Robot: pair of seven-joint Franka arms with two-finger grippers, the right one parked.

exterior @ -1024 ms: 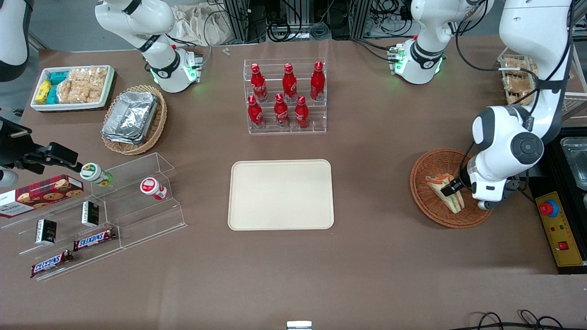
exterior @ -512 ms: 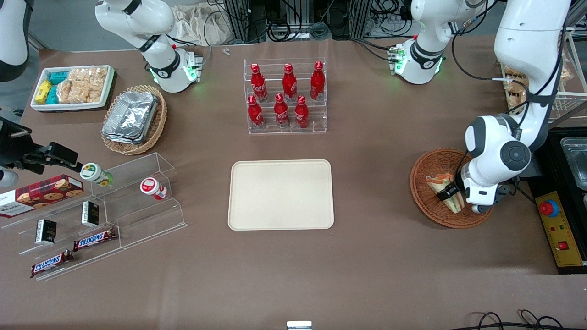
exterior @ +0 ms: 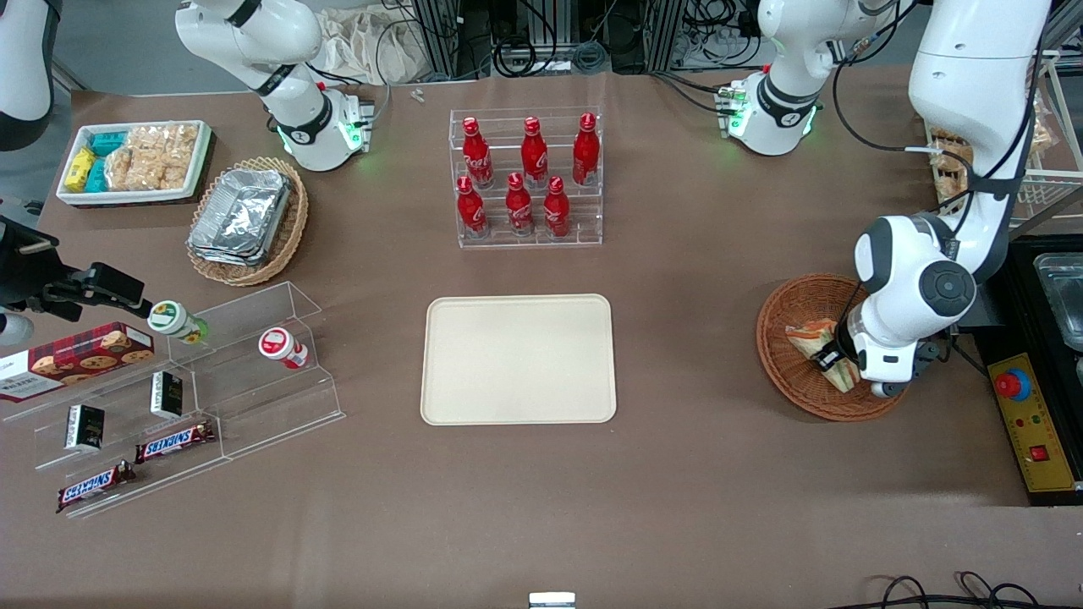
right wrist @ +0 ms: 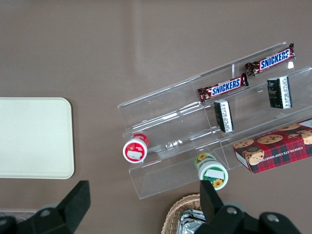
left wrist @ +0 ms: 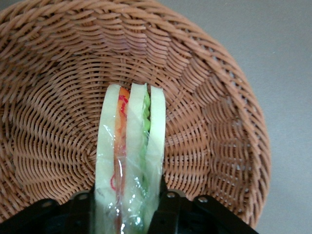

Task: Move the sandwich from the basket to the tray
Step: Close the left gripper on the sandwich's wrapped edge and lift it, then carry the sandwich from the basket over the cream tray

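The sandwich (exterior: 808, 338), a pale wedge with orange and green layers in clear wrap, lies in the round reddish-brown basket (exterior: 783, 313) toward the working arm's end of the table. My left gripper (exterior: 833, 359) is down in the basket, its black fingers (left wrist: 165, 209) pressed against both flat sides of the sandwich (left wrist: 131, 136). The sandwich still rests on the basket's woven floor (left wrist: 53, 107). The cream tray (exterior: 518, 359) lies bare at the table's middle, a good way from the basket toward the parked arm's end.
A clear rack of red bottles (exterior: 526, 178) stands farther from the camera than the tray. A control box with a red button (exterior: 1013, 385) sits close beside the basket. A tan oval basket of foil containers (exterior: 245, 218), a white snack bin (exterior: 134, 161) and clear snack shelves (exterior: 182, 397) are toward the parked arm's end.
The left arm has lowered over the basket, bringing the gripper down around the sandwich. The sandwich has stayed in the basket.
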